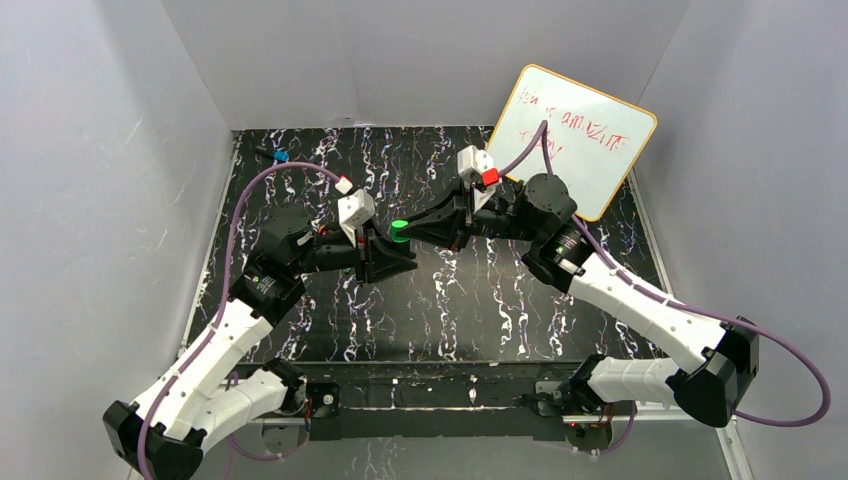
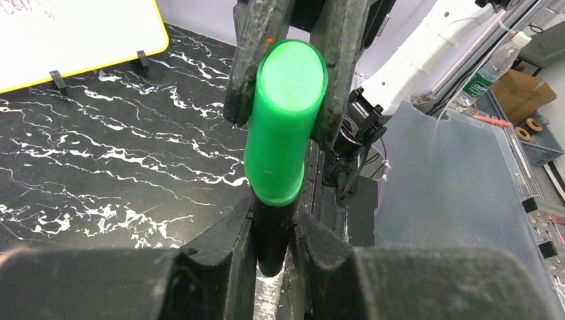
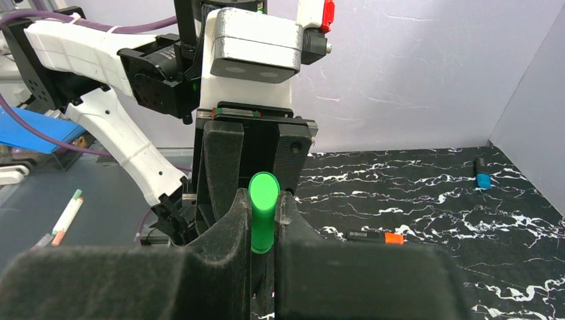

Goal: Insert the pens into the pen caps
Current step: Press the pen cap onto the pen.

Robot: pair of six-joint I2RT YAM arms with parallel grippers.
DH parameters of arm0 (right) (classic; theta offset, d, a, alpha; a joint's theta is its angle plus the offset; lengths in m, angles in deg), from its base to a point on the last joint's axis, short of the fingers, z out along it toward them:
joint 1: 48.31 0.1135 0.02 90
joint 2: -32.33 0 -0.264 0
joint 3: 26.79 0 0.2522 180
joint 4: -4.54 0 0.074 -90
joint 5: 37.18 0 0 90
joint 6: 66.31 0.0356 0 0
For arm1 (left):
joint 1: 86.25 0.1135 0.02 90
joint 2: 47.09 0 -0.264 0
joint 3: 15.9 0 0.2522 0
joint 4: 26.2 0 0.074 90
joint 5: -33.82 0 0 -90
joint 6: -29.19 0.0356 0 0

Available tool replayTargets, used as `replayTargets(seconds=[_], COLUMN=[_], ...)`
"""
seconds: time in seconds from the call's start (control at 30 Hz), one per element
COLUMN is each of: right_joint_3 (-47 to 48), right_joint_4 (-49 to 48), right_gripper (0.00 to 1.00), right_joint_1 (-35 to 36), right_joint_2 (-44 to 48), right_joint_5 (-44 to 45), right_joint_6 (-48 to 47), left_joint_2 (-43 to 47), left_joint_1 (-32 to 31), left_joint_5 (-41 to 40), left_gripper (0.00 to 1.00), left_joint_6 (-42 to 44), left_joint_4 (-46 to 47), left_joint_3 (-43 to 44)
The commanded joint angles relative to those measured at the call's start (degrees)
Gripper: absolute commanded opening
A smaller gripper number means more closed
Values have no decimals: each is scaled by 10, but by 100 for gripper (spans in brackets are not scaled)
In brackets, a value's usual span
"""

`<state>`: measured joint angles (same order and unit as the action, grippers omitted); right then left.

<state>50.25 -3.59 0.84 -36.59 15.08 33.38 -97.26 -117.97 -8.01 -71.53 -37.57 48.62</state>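
Note:
A black marker [image 2: 273,233] with a green cap [image 2: 283,127] on its end hangs in the air between my two grippers. My left gripper [image 2: 274,223] is shut on the black body. My right gripper [image 3: 264,210] is shut on the green cap [image 3: 263,213], facing the left gripper [image 3: 256,150]. In the top view the green cap [image 1: 400,230] sits between the left gripper [image 1: 385,257] and the right gripper [image 1: 425,232], above the table's middle. The marker's tip is hidden inside the cap.
A black marker with an orange cap [image 3: 376,237] lies on the black marbled table [image 1: 500,300]. A blue-capped marker [image 1: 278,156] lies at the far left corner. A yellow-framed whiteboard [image 1: 575,140] leans at the back right. Grey walls close in three sides.

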Motion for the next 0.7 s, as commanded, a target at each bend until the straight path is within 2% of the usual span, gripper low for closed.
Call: replayTargets(seconds=[0.0,0.27,0.67], right_joint_3=[-42,-78,-77], right_joint_4=[106,95,168], right_gripper=[1,1,1], right_joint_1=[4,8,16], right_joint_2=[-14,-12,-24], right_joint_5=[-40,-52,-74], right_joint_6=[-19,6,3], left_joint_2=[17,22,17], left_joint_1=[3,3,3], left_joint_5=[-14,-32,-33], left_gripper=[0,0,0], left_joint_6=[-5,13,46], left_joint_4=[86,72,39], left_joint_3=[72,81,99])
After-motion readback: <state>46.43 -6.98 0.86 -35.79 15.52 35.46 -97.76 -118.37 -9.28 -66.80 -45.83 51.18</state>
